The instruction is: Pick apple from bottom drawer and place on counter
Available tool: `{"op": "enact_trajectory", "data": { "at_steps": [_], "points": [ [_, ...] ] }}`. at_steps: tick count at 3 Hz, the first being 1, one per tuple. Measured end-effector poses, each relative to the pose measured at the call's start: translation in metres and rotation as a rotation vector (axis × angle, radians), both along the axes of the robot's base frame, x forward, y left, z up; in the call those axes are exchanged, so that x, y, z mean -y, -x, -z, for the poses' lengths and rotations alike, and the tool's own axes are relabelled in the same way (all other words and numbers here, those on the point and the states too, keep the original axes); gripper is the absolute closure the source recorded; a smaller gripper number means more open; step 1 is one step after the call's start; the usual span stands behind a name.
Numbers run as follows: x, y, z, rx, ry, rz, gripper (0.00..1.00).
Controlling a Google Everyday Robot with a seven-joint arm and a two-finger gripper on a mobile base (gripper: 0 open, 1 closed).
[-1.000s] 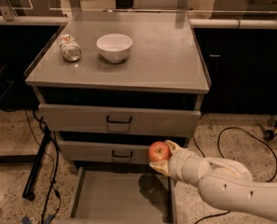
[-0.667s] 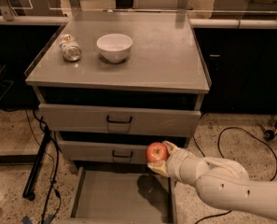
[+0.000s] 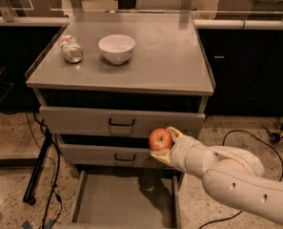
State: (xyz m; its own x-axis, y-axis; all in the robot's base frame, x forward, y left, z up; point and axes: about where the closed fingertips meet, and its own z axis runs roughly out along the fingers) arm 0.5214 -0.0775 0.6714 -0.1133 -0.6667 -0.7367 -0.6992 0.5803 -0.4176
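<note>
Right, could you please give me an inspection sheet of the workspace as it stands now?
Surface: counter, flat grey top, carrying two items at the back left.
Job's things: apple held in the air in front of the middle drawer, above the open bottom drawer; not yet on the counter.
Clutter: white bowl upright; can on its side to the left of it.
Grippers: gripper shut on the apple, at the cabinet's front right.
Cables: black cable looping on the floor at right; thin cables left of the cabinet.
Surroundings: speckled floor, dark cabinets behind.
</note>
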Motion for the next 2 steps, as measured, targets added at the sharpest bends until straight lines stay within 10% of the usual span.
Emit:
{"op": "enact_trajectory", "data": {
  "at_steps": [2],
  "points": [
    [0.011, -0.003, -0.062, 0.089, 0.057, 0.027, 1.0]
  ]
}}
